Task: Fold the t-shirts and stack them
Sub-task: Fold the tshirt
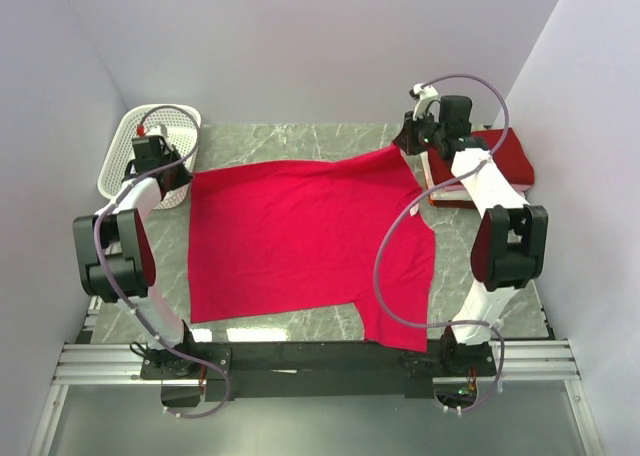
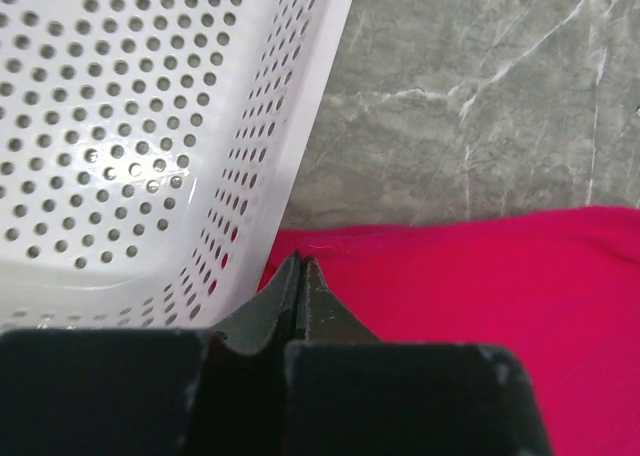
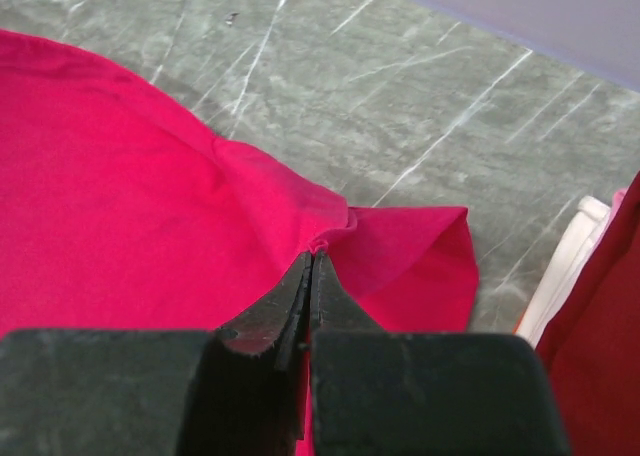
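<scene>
A bright pinkish-red t-shirt [image 1: 300, 241] lies spread across the marble table [image 1: 280, 138] with its far edge lifted off it. My left gripper [image 1: 178, 183] is shut at the shirt's far-left corner, right beside the basket; in the left wrist view its tips [image 2: 300, 261] meet on the cloth [image 2: 480, 296] just inside the edge. My right gripper [image 1: 405, 144] is shut on the far-right corner, where the cloth [image 3: 120, 206] puckers at its tips [image 3: 312, 254]. A folded crimson t-shirt [image 1: 505, 156] lies on a folded white one [image 1: 443, 188] at the far right.
A white perforated basket [image 1: 125, 156] stands at the far left, its wall [image 2: 120, 126] close to my left fingers. The folded stack's edge [image 3: 600, 306] is just right of my right gripper. Walls enclose the table on three sides.
</scene>
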`<state>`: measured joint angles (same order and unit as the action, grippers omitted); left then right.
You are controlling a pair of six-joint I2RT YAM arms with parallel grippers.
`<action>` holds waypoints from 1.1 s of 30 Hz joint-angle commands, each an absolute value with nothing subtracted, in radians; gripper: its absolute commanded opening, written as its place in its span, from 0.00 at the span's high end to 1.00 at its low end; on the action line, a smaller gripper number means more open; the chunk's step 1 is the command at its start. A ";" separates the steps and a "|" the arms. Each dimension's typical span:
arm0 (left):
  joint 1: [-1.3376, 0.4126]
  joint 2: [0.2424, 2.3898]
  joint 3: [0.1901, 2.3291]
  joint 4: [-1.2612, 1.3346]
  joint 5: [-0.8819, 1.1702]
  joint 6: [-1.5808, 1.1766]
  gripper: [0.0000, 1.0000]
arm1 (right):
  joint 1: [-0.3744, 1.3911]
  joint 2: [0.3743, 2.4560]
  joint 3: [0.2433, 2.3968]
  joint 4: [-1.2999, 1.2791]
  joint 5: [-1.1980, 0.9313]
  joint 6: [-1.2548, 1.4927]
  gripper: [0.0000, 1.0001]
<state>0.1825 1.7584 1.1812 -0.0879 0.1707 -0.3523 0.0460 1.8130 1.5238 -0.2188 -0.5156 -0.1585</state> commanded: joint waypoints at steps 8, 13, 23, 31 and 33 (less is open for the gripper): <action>0.186 1.626 1.117 -0.089 0.081 -0.337 1.00 | 0.048 1.638 1.390 -0.140 -0.560 -0.173 1.00; 0.186 1.612 1.109 -0.113 0.057 -0.333 1.00 | 0.046 1.557 1.318 -0.132 -0.566 -0.176 1.00; 0.186 1.595 1.098 -0.138 0.003 -0.330 1.00 | 0.046 1.434 1.210 -0.137 -0.575 -0.189 1.00; 0.184 1.591 1.085 -0.155 0.005 -0.324 1.00 | 0.046 1.368 1.138 -0.146 -0.574 -0.212 1.00; 0.184 1.592 1.081 -0.160 -0.028 -0.322 1.00 | 0.046 1.350 1.121 -0.146 -0.578 -0.215 1.00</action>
<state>0.1822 1.6333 1.0897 -0.1551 0.0223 -0.3515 0.0460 1.4124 1.1362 -0.1753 -0.5667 -0.1932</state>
